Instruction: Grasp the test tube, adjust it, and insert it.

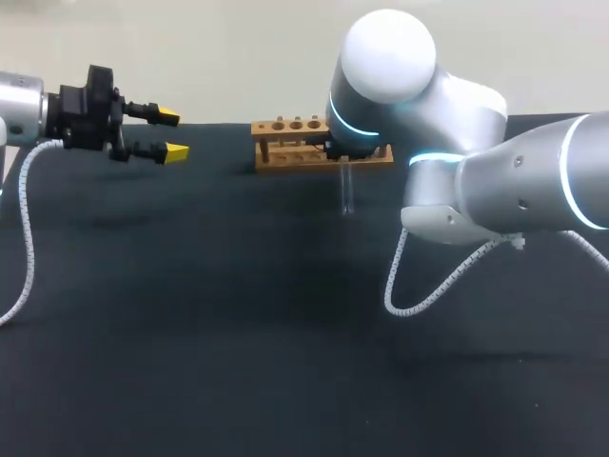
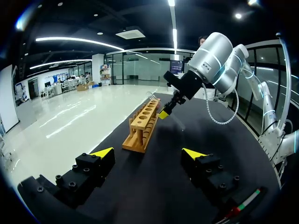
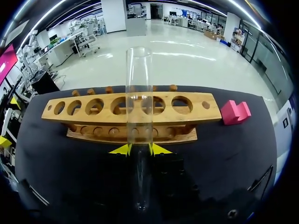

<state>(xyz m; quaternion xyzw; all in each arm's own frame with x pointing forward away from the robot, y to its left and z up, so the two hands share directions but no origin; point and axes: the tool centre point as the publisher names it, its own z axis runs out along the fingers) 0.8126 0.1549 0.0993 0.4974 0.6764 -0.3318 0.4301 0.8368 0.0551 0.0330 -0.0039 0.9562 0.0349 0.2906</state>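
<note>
Before wooden rack (image 3: pixel 205 114), holes empty | right gripper (image 3: pixel 139 149) grasps test tube (image 3: pixel 138 93) | left gripper (image 2: pixel 148 152) released

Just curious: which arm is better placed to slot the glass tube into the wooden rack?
Right: the right gripper holds the clear glass test tube at the holed wooden rack; left gripper is open, empty, apart.
</note>
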